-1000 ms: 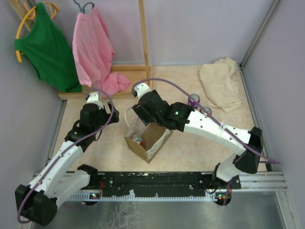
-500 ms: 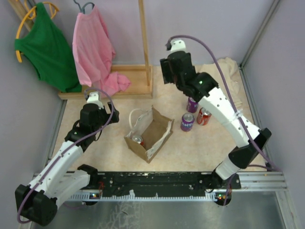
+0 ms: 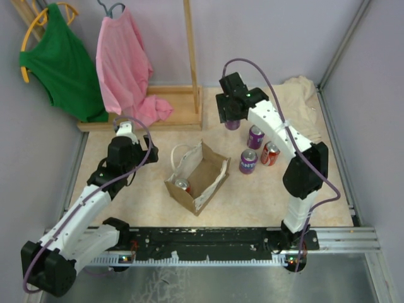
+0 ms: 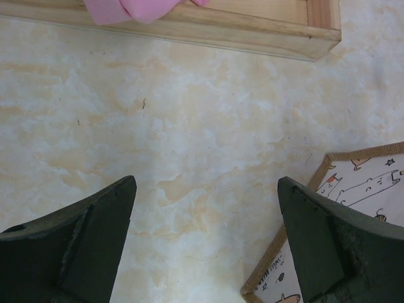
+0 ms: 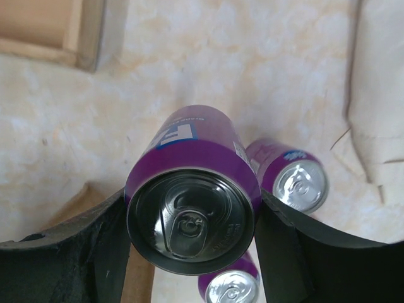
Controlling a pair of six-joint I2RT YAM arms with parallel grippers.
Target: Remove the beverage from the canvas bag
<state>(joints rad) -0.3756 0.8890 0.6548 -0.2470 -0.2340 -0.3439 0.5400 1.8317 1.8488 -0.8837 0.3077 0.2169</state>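
Clenched on a purple can point(image 5: 197, 146) above the table's point(image 3: 265, 197) far edge, the right gripper point(image 3: 231, 118) should lower it upright, clear of the three cans point(image 3: 247, 161), while the released left gripper point(image 4: 205, 243) hovers beside the mid-table canvas bag point(image 3: 211, 172), which holds a red can point(image 3: 182, 185).

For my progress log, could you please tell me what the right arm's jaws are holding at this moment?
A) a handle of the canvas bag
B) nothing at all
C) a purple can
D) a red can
C: in the right wrist view, the right arm's jaws press on both sides of a purple can, its silver top facing the camera.
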